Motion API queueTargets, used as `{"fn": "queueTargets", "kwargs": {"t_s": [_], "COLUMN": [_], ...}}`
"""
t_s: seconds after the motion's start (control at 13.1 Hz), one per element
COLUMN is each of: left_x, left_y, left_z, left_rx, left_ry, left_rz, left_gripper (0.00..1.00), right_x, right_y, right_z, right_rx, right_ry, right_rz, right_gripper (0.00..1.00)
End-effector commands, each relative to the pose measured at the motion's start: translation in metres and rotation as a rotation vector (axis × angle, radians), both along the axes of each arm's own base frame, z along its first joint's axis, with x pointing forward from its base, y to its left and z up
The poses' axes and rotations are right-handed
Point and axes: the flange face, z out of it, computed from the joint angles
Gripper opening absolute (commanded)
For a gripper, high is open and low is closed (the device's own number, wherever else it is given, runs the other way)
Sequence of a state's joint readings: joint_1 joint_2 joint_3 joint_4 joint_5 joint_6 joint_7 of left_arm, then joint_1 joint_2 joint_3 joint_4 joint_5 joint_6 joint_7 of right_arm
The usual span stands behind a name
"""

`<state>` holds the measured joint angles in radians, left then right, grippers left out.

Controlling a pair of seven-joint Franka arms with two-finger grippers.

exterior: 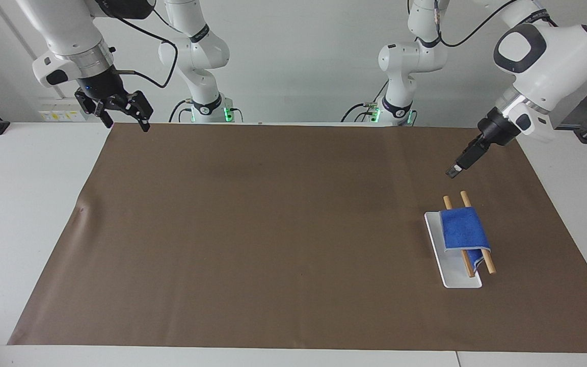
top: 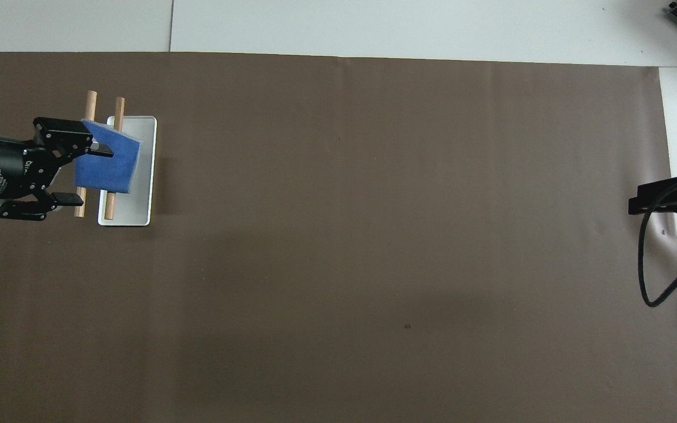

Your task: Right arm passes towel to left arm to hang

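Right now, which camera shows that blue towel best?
The facing view: the towel shows whole, draped over two wooden rods, nothing covering it. In the overhead view, the left gripper hides one edge.

bright-blue towel (exterior: 464,229), tan wooden rods (exterior: 487,264), white tray (exterior: 459,278), brown mat (exterior: 273,229).

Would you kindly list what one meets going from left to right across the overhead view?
Open left gripper → bright-blue terry towel draped over two wooden rods → white rectangular tray → bare brown mat → open right gripper.
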<state>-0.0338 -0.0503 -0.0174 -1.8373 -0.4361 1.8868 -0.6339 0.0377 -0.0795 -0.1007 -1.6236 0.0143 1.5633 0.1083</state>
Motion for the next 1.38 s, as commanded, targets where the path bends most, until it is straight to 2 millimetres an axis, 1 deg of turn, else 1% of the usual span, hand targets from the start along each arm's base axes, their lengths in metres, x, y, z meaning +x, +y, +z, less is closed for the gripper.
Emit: {"fn": "queueTargets", "kwargs": {"t_s": [0.0,0.08,0.15,0.23,0.31,0.38,0.46,0.61,0.69,1.0,1.07,1.23,1.3], "left_x": [-0.014,-0.017,-0.019,-0.021,-0.024,-0.025,-0.025,-0.024,-0.024,-0.023,-0.023,-0.024,-0.02], "left_y": [-0.015,-0.018,-0.016,-0.012,-0.008,-0.003,0.005,0.014,0.019,0.023,0.023,0.021,0.021], "left_z": [-0.003,-0.007,-0.008,-0.009,-0.012,-0.013,-0.013,-0.009,-0.005,0.033,0.041,0.056,0.064], "left_rx": [0.065,0.109,0.144,0.205,0.277,0.307,0.318,0.391,0.402,0.395,0.396,0.391,0.387], "left_ry": [-0.002,-0.028,-0.051,-0.072,-0.103,-0.133,-0.15,-0.151,-0.161,-0.148,-0.15,-0.124,-0.119], "left_rz": [-0.111,-0.204,-0.288,-0.41,-0.613,-0.782,-0.862,-1.028,-1.068,-1.066,-1.056,-0.953,-0.931], "left_gripper": [1.0,1.0,1.0,1.0,1.0,1.0,1.0,1.0,1.0,1.0,1.0,1.0,1.0], "right_x": [0.008,0.007,0.007,0.007,0.007,0.006,0.004,0.005,0.006,0.004,0.003,0.002,0.002], "right_y": [0.003,0.003,0.003,0.005,0.008,0.008,0.008,0.007,0.008,0.009,0.009,0.009,0.009], "right_z": [0.004,0.005,0.004,0.004,0.004,0.003,0.003,0.002,0.002,0.001,-0.002,-0.002,-0.002], "right_rx": [-0.005,-0.005,-0.006,-0.007,-0.007,-0.014,-0.02,-0.024,-0.026,-0.043,-0.042,-0.04,-0.04], "right_ry": [-0.017,-0.019,-0.017,-0.017,-0.014,0.001,0.008,0.005,0.002,0.006,0.012,0.012,0.012], "right_rz": [-0.015,-0.016,-0.015,-0.012,-0.004,0.008,0.032,0.057,0.063,0.075,0.074,0.074,0.071], "right_gripper": [1.0,1.0,1.0,1.0,1.0,1.0,1.0,1.0,1.0,1.0,1.0,1.0,1.0]}}
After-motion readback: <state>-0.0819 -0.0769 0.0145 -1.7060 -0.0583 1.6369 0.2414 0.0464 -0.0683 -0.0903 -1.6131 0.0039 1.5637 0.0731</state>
